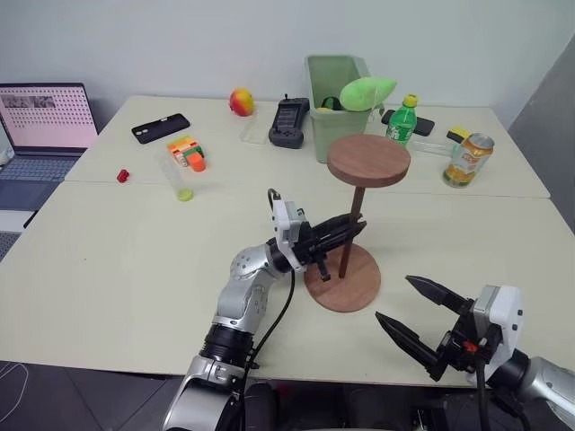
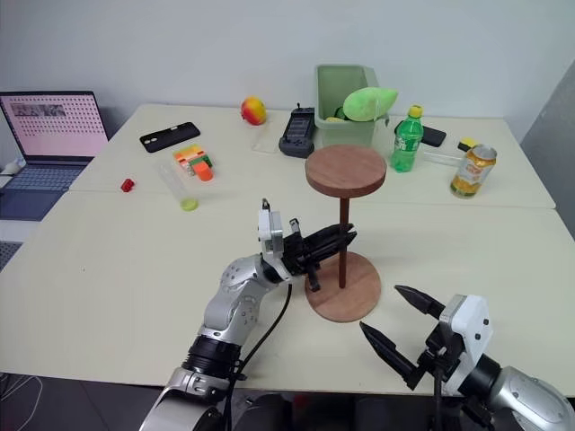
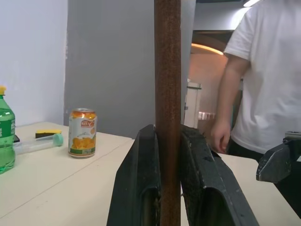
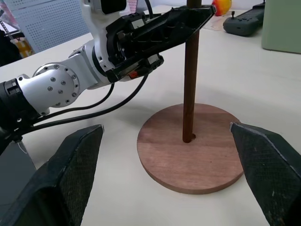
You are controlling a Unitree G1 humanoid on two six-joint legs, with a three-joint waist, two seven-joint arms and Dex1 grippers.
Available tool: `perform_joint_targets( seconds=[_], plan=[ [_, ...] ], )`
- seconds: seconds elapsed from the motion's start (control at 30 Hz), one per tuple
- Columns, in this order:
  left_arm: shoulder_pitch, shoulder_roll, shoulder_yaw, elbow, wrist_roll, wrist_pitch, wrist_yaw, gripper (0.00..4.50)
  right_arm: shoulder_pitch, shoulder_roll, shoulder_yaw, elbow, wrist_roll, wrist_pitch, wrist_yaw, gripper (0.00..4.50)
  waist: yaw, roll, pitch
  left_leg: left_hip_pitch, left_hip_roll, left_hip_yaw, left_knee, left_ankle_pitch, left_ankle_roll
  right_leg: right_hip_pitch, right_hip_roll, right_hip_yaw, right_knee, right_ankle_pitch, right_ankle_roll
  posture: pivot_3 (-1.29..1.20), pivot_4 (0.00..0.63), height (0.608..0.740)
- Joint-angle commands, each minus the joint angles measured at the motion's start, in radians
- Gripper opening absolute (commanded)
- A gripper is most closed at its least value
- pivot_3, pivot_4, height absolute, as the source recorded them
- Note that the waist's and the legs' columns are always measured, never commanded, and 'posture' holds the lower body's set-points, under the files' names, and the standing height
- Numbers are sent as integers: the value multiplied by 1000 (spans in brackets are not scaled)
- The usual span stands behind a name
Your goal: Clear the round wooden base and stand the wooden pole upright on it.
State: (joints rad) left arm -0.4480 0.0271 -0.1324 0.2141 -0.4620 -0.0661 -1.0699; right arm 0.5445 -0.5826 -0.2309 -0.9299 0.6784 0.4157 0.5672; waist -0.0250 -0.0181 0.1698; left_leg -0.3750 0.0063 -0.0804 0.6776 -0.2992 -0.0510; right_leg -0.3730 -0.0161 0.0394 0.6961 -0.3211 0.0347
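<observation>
Cream table [image 1: 108,269], clutter along far edge. Near front edge: round wooden base [image 1: 342,278], bare; wooden pole [image 1: 351,226] upright, foot in centre hole, disc end up. Left gripper [image 1: 346,232] clamped on shaft, likely steadying. Right gripper [image 1: 420,314] spread wide, empty, beside base.

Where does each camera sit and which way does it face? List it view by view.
Head stereo pair: looks forward and down over the table; both arms show, left claw shut on the wooden pole.
Left wrist: looks along its fingers clamping the pole, toward an orange can and a person.
Right wrist: looks between its open claw at the round wooden base.
Shared: every view shows the pole.
</observation>
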Motion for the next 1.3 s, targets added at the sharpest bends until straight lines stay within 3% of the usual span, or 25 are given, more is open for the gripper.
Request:
perform_joint_targets(
  seconds=[0.03, 0.3, 0.63, 1.3],
  plan=[
    [-37, -20, -1, 28, 9, -48, -13, 262, 13, -8, -29, -45, 3, -14, -3, 4500, 0, 0, 0, 0, 0, 0, 0, 0, 0, 0, 0, 0, 0, 0, 0, 0, 150, 740],
    [-77, -24, 11, 108, 24, -104, -30, 262, 8, -18, -35, -64, 14, -1, -22, 4500, 0, 0, 0, 0, -5, -1, 0, 0, 0, 0, 0, 0, 0, 0, 0, 0, 150, 740],
    [-35, 23, 12, 50, 6, -62, -54, 262, 17, -14, -29, -66, 8, -10, -27, 4500, 0, 0, 0, 0, -5, -3, 0, 0, 0, 0, 0, 0, 0, 0, 0, 0, 150, 740],
    [-16, 13, -3, 46, 8, -48, -60, 262, 6, -19, -25, -77, 16, 3, -49, 4500, 0, 0, 0, 0, -5, -3, -1, 0, 0, 0, -1, 0, -1, 0, 0, 0, 150, 740]
  ],
)
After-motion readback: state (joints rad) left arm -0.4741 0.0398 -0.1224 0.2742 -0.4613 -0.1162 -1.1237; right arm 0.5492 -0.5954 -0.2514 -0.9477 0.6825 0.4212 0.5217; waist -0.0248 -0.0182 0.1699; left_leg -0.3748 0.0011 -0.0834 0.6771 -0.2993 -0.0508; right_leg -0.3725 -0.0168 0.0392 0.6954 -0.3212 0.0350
